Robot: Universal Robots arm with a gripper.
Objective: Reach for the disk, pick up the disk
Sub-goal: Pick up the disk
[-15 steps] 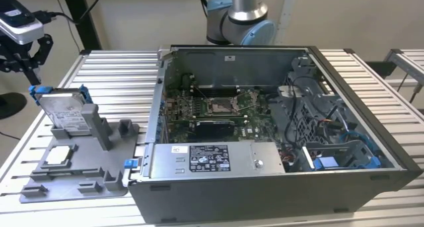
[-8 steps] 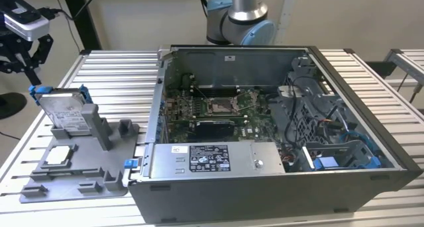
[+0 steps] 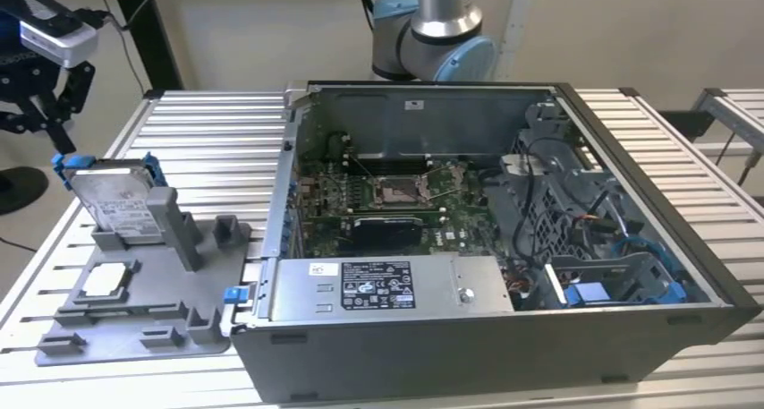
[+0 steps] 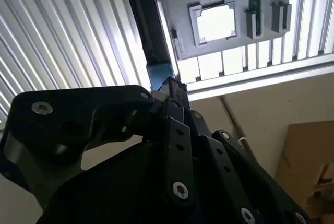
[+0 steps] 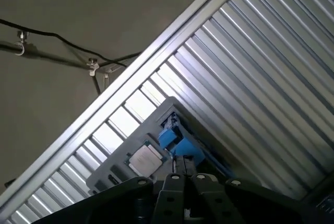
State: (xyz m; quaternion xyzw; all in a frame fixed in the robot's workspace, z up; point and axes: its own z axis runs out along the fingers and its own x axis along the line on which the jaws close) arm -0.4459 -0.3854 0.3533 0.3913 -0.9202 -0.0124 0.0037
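The gripper (image 3: 63,143) hung at the exterior view's left, its lower end at the upper corner of the blue bracket (image 3: 107,164) that framed the disk (image 3: 114,201). I could not tell whether it was touching the bracket or just short of it. Nor did the pictures settle whether the gripper was apart, together or clamped on that bracket.

The disk stood on edge in a slot of the grey holder (image 3: 131,328), leaning a little, with its label face showing in the exterior view. It lay below and to the right of the gripper. In the second wrist view it showed edge-on, running directly away from the gripper, so I judged its long axis to be roughly in line with the approach — down into the holder.

Counted: one arm, one gripper, one disk, one holder, one small square chip (image 3: 106,279) lying flat in the holder, and one open computer case (image 3: 478,360) beside the holder — well apart from the gripper.
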